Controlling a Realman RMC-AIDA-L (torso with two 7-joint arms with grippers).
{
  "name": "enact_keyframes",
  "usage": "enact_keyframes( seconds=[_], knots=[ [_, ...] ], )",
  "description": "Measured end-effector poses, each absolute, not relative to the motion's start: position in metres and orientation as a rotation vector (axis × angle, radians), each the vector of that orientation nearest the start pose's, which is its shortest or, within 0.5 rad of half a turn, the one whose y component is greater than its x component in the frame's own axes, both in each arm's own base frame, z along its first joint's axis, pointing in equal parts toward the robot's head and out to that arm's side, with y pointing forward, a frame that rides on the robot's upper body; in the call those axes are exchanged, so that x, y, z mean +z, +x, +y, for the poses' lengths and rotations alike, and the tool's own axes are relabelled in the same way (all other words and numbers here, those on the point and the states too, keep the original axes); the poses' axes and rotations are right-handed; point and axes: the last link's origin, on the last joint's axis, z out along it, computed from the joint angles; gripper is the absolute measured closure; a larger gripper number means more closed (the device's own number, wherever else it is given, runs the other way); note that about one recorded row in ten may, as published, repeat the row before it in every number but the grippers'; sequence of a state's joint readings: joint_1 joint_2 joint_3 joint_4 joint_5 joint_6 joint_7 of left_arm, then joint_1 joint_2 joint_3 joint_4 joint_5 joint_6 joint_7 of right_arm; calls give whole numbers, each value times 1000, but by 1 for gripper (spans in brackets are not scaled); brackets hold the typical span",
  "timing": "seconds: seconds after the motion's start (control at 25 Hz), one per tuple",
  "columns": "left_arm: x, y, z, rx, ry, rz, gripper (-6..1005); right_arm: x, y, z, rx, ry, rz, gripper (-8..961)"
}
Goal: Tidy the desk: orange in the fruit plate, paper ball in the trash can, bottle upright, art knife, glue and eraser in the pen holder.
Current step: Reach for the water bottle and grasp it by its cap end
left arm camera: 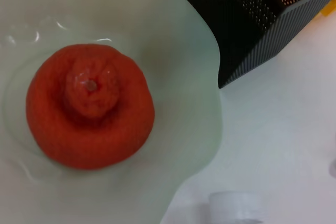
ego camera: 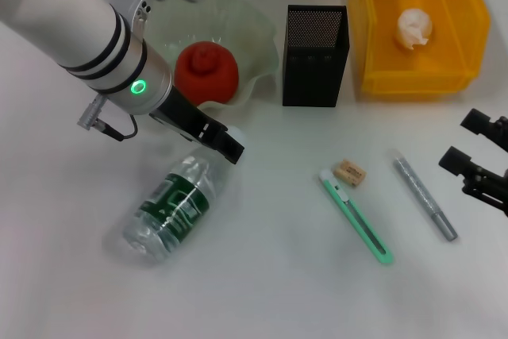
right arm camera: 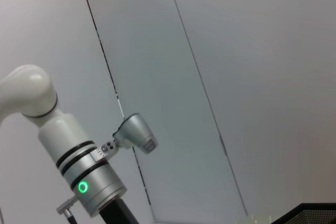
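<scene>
- Orange: the round orange-red fruit (ego camera: 206,71) sits in the pale translucent wavy-rimmed fruit plate (ego camera: 258,33). The left wrist view shows it centred in the bowl. I judge this step done.
- Paper ball: a crumpled white paper ball (ego camera: 413,28) lies inside the yellow plastic bin (ego camera: 373,37) serving as trash can. Done, as far as I can see.
- Bottle: the clear plastic water bottle with a green label (ego camera: 171,208) lies on its side on the white desk (ego camera: 262,283), cap end pointing toward the plate. Not yet upright.
- Left gripper (ego camera: 218,139): black, right at the bottle's cap end, just in front of the plate. Whether it has hold of anything, I cannot tell.
- Stationery all outside the black mesh pen holder (ego camera: 315,55): green-handled art knife (ego camera: 357,217), small tan eraser (ego camera: 349,173) just beside its tip, grey glue stick (ego camera: 425,198) further right. Three items left.
- Right gripper (ego camera: 476,156): parked at the desk's right edge, fingers spread apart and holding nothing.
- Judgement: two steps done, four remaining; whether the bottle is in hand yet, I cannot tell.
</scene>
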State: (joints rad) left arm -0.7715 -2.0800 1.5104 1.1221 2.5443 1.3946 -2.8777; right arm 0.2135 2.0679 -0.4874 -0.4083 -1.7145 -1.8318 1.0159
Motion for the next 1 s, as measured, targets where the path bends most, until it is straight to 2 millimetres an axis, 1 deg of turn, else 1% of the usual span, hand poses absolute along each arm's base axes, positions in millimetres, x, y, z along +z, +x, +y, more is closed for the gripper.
enact_keyframes(
  seconds=[0.28,0.44,1.0],
  knots=[
    [-53,-152,378,447,-2491,-1161,156,22,324,219,1187,-2251,627,106],
    [-58,-150,377,441,-2506,-1149,157,22,325,219,1187,-2250,627,106],
    [-64,-151,381,428,-2501,-1140,157,21,325,222,1174,-2252,628,106]
  ],
)
